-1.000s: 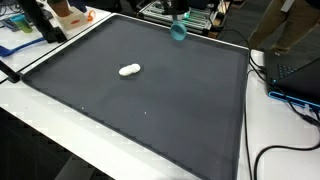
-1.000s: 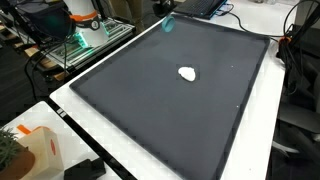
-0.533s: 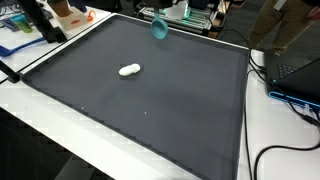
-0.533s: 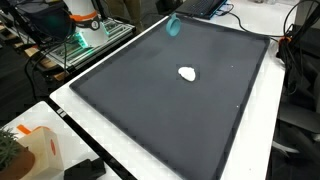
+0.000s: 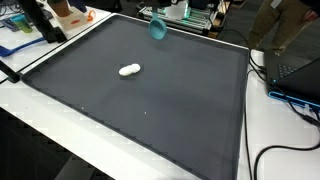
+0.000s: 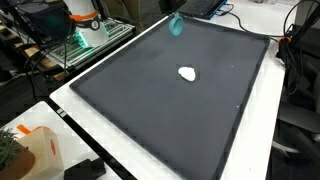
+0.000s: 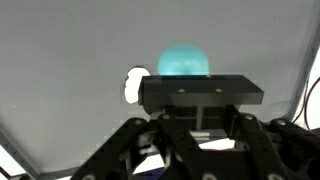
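Your tool (image 7: 188,80) is closed narrow on a teal object (image 7: 184,60). In the wrist view its rounded top shows just beyond the tool's body. In both exterior views the teal object (image 5: 157,27) (image 6: 176,25) hangs in the air over the far edge of the dark mat (image 5: 150,110), clear of its surface. A small white object (image 5: 130,70) lies on the mat near its middle, well apart from the teal one. The mat covers most of the white tabletop (image 5: 30,108).
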Tool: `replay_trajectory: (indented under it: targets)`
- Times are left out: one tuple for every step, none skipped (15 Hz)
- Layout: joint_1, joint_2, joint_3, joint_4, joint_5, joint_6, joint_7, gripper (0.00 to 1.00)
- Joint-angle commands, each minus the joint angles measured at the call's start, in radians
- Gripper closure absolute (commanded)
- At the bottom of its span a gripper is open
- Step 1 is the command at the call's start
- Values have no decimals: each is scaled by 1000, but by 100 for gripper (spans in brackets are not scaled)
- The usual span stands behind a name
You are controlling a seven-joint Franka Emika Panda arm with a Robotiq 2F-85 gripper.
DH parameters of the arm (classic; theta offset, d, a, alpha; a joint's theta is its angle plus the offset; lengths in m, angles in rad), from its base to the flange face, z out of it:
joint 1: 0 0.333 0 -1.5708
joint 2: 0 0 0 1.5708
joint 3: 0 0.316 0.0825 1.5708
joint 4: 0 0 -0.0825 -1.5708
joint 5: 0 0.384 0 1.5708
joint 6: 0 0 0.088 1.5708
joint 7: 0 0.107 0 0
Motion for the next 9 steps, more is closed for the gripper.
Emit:
replay_trajectory:
  targets:
    - [-12, 49, -8, 77, -41, -32, -7, 79]
    - [-15, 65, -7, 97, -51, -32, -5, 79]
    - [-15, 79, -7, 113, -58, -36, -4, 79]
    - [-16, 94, -6, 131, -66, -42, -2, 79]
    - [-18, 109, -6, 151, -79, -56, -1, 79]
    - [-27, 128, -5, 177, -105, -95, 11, 79]
    - [-9, 89, -8, 124, -64, -35, 1, 79]
    - [-10, 101, -8, 136, -67, -41, 1, 54]
    - [-10, 105, -8, 138, -66, -41, 1, 54]
